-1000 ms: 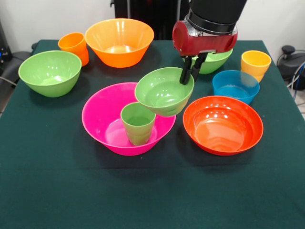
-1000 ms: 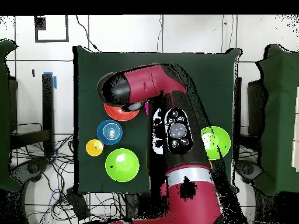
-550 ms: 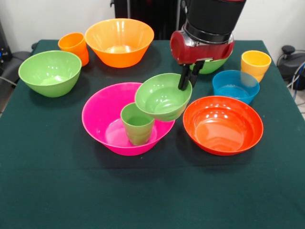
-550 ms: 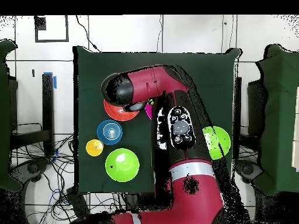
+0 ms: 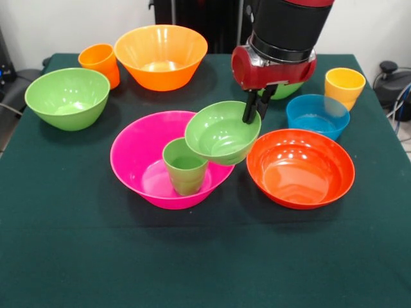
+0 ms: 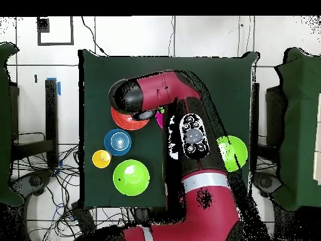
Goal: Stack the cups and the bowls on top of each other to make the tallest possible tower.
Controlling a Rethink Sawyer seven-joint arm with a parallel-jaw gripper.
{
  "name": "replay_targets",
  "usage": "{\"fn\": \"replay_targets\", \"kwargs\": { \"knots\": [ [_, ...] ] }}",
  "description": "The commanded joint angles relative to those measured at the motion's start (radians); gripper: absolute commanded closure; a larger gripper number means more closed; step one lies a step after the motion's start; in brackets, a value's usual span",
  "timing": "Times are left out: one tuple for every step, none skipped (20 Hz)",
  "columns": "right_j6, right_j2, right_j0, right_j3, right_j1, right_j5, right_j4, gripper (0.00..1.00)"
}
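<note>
Hand clenched on the rim of the small green bowl has drifted slightly toward the red-orange bowl since a moment ago. That tilted bowl hangs below the hand, over the pink bowl beside the green cup.

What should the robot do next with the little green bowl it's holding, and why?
Probably shift it a bit toward the green cup and lower it. The gripper pinches the small green bowl by its rim, tilted, hanging over the pink bowl edge, slightly to one side of the cup standing inside. Centring it first should let it settle on the cup instead of sliding off.
</note>
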Motion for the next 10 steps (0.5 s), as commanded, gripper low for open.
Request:
{"fn": "replay_targets", "kwargs": {
  "knots": [
    [-0.289,0.077,-0.021,-0.029,0.046,0.09,-0.083,1.0],
    [-0.29,0.076,-0.023,-0.029,0.044,0.091,-0.083,1.0],
    [-0.291,0.076,-0.024,-0.028,0.041,0.092,-0.084,1.0],
    [-0.294,0.076,-0.025,-0.03,0.041,0.096,-0.083,1.0],
    [-0.295,0.075,-0.028,-0.025,0.034,0.096,-0.083,1.0],
    [-0.299,0.074,-0.029,-0.029,0.034,0.102,-0.083,1.0],
    [-0.301,0.074,-0.029,-0.036,0.038,0.107,-0.085,1.0],
    [-0.308,0.075,-0.031,-0.043,0.041,0.111,-0.086,1.0],
    [-0.314,0.076,-0.032,-0.047,0.042,0.113,-0.089,1.0],
    [-0.319,0.075,-0.034,-0.051,0.044,0.119,-0.091,1.0]
  ]
}}
